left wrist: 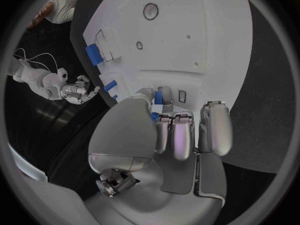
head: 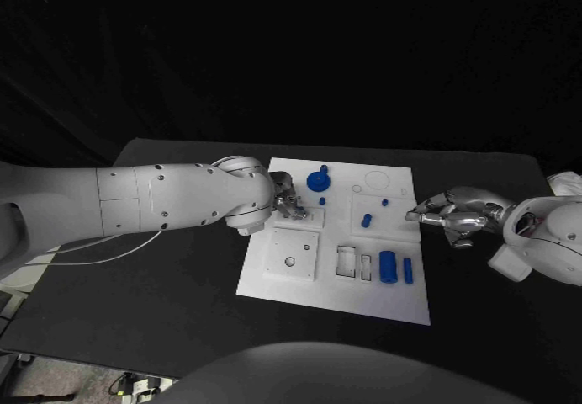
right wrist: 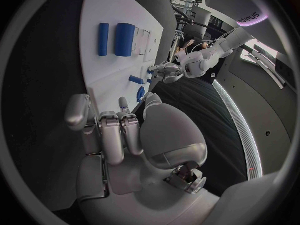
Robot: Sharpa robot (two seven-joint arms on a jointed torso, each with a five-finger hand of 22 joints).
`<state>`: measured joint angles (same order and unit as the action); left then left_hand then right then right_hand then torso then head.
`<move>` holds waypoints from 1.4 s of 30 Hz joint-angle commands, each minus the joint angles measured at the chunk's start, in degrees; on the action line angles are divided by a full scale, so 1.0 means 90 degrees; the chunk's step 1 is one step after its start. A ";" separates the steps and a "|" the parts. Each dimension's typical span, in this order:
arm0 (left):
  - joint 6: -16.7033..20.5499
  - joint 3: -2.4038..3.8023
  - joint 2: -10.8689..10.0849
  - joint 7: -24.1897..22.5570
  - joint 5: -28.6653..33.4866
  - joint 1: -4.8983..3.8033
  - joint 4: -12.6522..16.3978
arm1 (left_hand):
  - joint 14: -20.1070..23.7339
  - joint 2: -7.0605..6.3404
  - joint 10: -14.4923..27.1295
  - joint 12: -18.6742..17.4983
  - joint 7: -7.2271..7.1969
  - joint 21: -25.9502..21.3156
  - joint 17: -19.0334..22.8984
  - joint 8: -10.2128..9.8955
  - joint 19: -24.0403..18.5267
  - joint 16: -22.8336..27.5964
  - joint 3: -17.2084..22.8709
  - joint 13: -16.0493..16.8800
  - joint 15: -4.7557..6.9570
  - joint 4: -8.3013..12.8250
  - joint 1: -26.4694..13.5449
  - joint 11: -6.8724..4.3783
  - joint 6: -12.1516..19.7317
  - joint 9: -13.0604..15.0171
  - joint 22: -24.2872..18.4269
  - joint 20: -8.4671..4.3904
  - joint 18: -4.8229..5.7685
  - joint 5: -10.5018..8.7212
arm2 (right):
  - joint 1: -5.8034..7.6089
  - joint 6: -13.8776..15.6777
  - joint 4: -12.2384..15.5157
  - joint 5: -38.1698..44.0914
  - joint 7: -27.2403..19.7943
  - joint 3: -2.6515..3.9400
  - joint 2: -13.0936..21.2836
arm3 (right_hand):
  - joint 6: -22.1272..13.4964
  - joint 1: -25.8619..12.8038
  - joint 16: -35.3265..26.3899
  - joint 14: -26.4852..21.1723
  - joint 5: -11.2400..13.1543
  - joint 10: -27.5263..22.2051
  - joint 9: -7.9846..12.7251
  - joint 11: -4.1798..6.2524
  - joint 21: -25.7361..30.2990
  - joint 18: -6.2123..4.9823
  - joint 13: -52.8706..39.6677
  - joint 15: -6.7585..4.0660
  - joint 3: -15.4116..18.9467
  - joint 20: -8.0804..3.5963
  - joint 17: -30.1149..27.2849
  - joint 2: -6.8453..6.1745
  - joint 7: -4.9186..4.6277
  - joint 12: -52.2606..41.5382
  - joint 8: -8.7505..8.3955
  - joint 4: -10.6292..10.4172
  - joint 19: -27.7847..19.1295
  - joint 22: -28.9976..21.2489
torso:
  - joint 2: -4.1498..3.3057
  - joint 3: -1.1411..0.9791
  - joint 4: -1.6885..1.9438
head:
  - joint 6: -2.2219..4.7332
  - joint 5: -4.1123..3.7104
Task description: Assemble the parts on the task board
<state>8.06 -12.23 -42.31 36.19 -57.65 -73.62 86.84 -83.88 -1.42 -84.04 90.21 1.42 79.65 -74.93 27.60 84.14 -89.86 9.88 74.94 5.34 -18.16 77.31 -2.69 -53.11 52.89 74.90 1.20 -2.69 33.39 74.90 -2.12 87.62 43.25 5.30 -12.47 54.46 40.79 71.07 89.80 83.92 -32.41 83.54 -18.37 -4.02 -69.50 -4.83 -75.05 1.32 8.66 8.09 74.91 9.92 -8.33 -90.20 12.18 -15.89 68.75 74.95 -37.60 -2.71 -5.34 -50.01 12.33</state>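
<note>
Black table [head: 158, 295] carries the white task board [head: 304, 290] in its middle, the board's long axis running from the near edge to the far edge, slightly skewed. Left arm [head: 158, 198] reaches in over the board's left edge; left hand [head: 284, 199] sits over the board's far-left part, fingers [left wrist: 181, 140] curled down together above a small slot, with a blue piece showing just beside the thumb in the left wrist view; cannot tell if it's actually held. Right hand [head: 452, 217] sits just off the board's right edge, fingers curled in toward the palm, nothing visibly in it. Large blue cylinder [head: 388, 266] lies near the board's near-right corner, long axis running near-to-far, with a thinner blue bar [head: 408, 270] just beside it toward the right edge, parallel. Blue round knob part [head: 318, 181] is near the far edge, next to the left hand. Short blue peg [head: 367, 220] lies mid-board, axis also roughly near-to-far. Tiny blue peg [head: 384, 202] just beyond it, toward the far edge. Rectangular recesses [head: 356, 263] sit left of the big cylinder.
</note>
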 commanded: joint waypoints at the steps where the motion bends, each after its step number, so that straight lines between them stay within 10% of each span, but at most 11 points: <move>1: -0.0029 0.0007 -0.0029 -0.0248 -0.0001 -0.0006 0.0048 | -0.0680 -0.0118 -0.0662 -0.0023 -0.0052 -0.0034 -0.1675 0.0046 0.0019 -0.0016 0.0262 0.1674 0.0034 0.0169 -0.0051 -0.0043 -0.0032 0.0015 0.1024 -0.0038 -0.0008 -0.0003 | -0.0006 -0.0130 0.0008 0.0013 0.0032 -0.0001 -0.0001 | 0.0001 0.0067 0.0022 0.0676 -0.0023 0.0718 0.0010 -0.0006 0.0023 -0.0103 -0.1661 0.0033 -0.0037 -0.0001 0.1677 -0.0007 -0.0033 0.0022 -0.0022 0.0002 -0.0036 0.0819 | 0.0007 -0.0004 -0.0004 | 0.0001 0.0001; 14: -0.1200 0.0060 -0.0350 0.0036 0.0054 -0.0375 0.0397 | -0.0680 -0.0450 -0.0662 -0.0023 -0.0087 -0.0081 -0.1675 0.0168 -0.0009 -0.0016 0.0834 0.1674 0.0042 0.0182 -0.0100 -0.0058 -0.0130 0.0051 0.1034 -0.0042 -0.0017 -0.0064 | -0.0006 -0.0150 -0.0003 0.0013 0.0086 -0.0001 -0.0012 | 0.0033 0.0098 0.0022 0.0676 -0.0086 0.0718 0.0008 -0.0005 0.0066 -0.0112 -0.1661 0.0034 -0.0076 0.0000 0.1677 -0.0016 -0.0030 0.0022 -0.0009 0.0014 -0.0074 0.0806 | 0.0021 -0.0018 0.0003 | 0.0001 -0.0041; 19: -0.1854 0.0027 -0.0338 0.0427 -0.0033 -0.0523 0.0380 | -0.0680 -0.0564 -0.0662 -0.0023 -0.0078 -0.0117 -0.1675 0.0126 -0.0031 -0.0016 0.1236 0.1674 0.0035 0.0180 -0.0249 -0.0054 -0.0147 0.0002 0.1040 -0.0041 -0.0023 -0.0453 | -0.0006 -0.0161 -0.0008 0.0013 0.0089 -0.0001 -0.0044 | 0.0039 0.0110 0.0022 0.0676 -0.0106 0.0718 0.0008 -0.0003 0.0074 -0.0113 -0.1661 0.0033 -0.0088 0.0000 0.1677 -0.0021 -0.0027 0.0022 -0.0007 0.0020 -0.0079 0.0804 | 0.0039 -0.0027 -0.0010 | 0.0001 -0.0025; 42: -0.2857 0.0110 0.0286 0.0756 0.0125 -0.0632 -0.0371 | -0.0680 -0.0947 -0.0662 -0.0023 -0.0055 -0.0172 -0.1675 0.0038 -0.0032 -0.0016 0.2271 0.1674 0.0026 0.0225 -0.0501 -0.0040 -0.0144 -0.0056 0.1070 -0.0031 -0.0028 -0.1239 | -0.0007 -0.0188 0.0033 0.0012 0.0076 -0.0001 -0.0069 | 0.0038 0.0140 0.0022 0.0676 -0.0148 0.0718 0.0012 0.0000 0.0094 -0.0118 -0.1661 0.0031 -0.0118 -0.0001 0.1677 -0.0035 -0.0026 0.0022 -0.0012 0.0037 -0.0095 0.0799 | 0.0029 -0.0029 -0.0022 | 0.0001 -0.0117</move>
<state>-15.43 -11.29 -39.98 39.68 -57.43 -79.21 83.75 -83.87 -9.69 -83.84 90.21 1.72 78.43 -74.91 28.34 83.93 -89.86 28.66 74.94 5.33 -17.35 73.08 -2.89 -53.43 52.43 74.90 1.00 -2.70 22.45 74.89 -2.67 87.79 43.23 5.99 -12.47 53.86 40.79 71.73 89.80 83.92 -33.49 83.66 -18.33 -3.91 -69.00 -4.83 -75.05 1.32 8.03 8.09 74.93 9.70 -8.33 -90.32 12.18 -15.57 68.35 74.92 -37.31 -2.93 -5.54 -50.01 11.48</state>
